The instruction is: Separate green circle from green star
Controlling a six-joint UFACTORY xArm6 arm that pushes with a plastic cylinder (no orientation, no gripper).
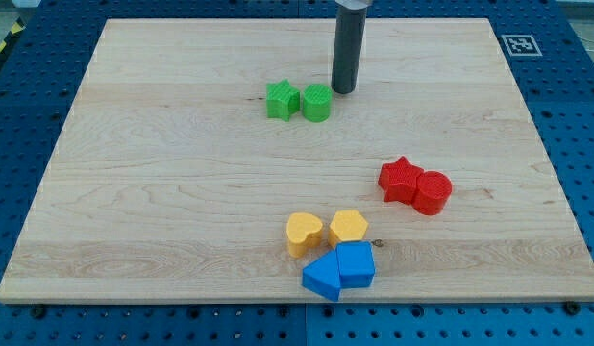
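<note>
The green circle (316, 102) and the green star (282, 99) sit side by side with a narrow gap between them, just above the board's middle, the star on the view's left. My rod comes down from the view's top. My tip (343, 90) rests on the board just right of and slightly above the green circle, very close to it or touching it.
A red star (401, 179) and a red circle (433, 191) touch at the view's right. A yellow heart (304, 232), a yellow hexagon (348, 227) and two blue blocks (340, 270) cluster near the bottom. The wooden board (134, 192) lies on a blue perforated table.
</note>
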